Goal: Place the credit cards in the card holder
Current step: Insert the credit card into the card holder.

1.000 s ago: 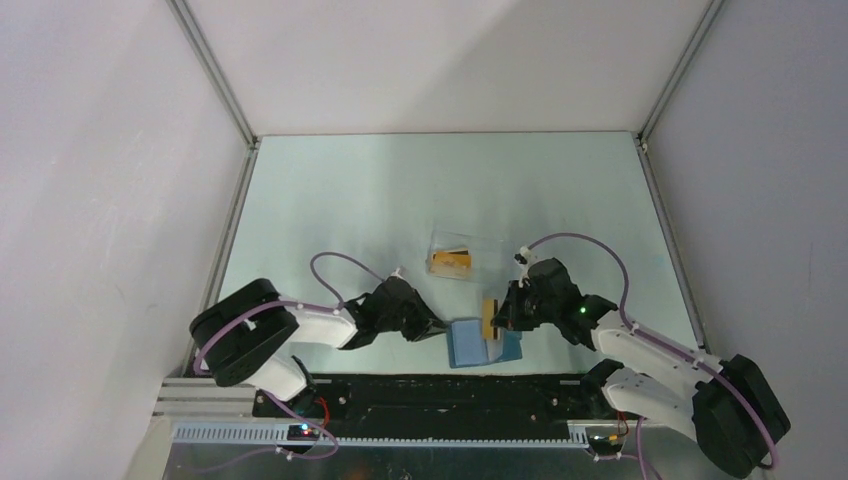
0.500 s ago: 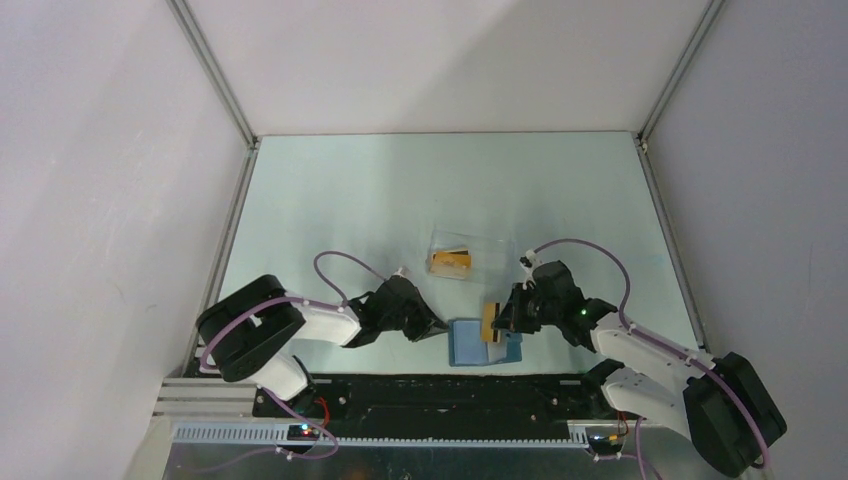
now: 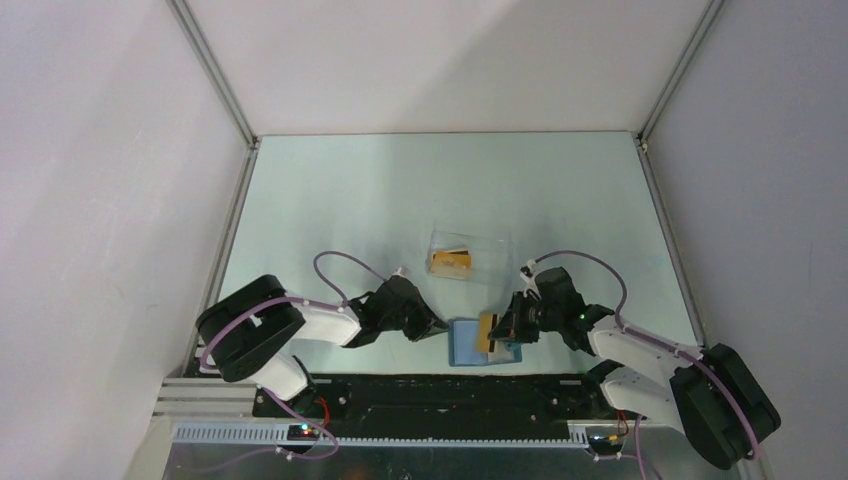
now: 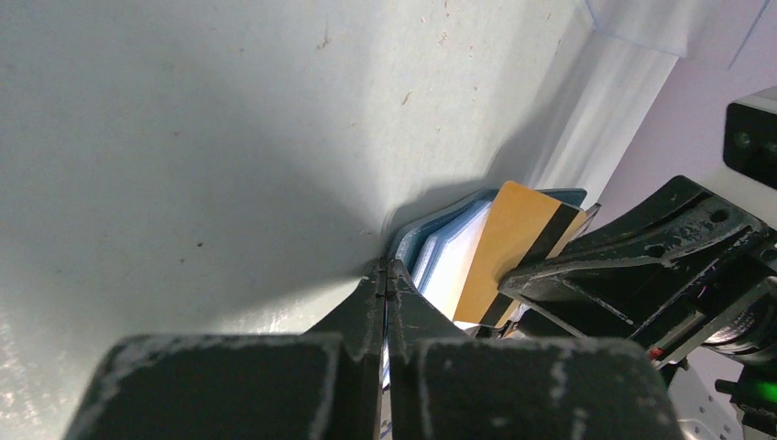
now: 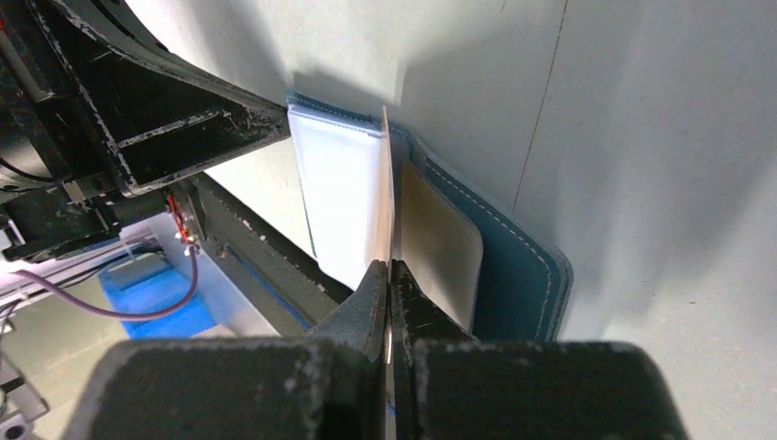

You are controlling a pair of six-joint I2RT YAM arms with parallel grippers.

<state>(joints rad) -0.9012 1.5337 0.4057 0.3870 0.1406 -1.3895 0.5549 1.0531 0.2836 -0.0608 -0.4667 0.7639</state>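
since a second ago the right gripper [image 3: 497, 330] has come down toward the near edge of the desk [image 3: 400, 190], bringing the orange credit card [image 3: 486, 333] lower over the card holder [image 3: 463, 345]. meanwhile the left gripper [image 3: 437, 328] has closed at the holder's left edge. its jaws now meet with no gap, and from the left wrist view they seem to nip the edge of the blue cover, though the contact is hard to see.

the right jaws are pressed together on the card, which stands on edge with its black stripe nearest that gripper. the right wrist view shows its far edge right at the fold between the pale inner flap and the blue cover. whether it has entered a pocket cannot be told. judging by this, the holder is now steadied and insertion is underway, not finished.

the holder lies open at the near edge of the desk, between the two arms, and a second, pale card is seen at it beside this one. beyond it, toward the middle of the desk, a clear box [image 3: 480, 243] holds a spare orange card [image 3: 451, 262], so more work remains.
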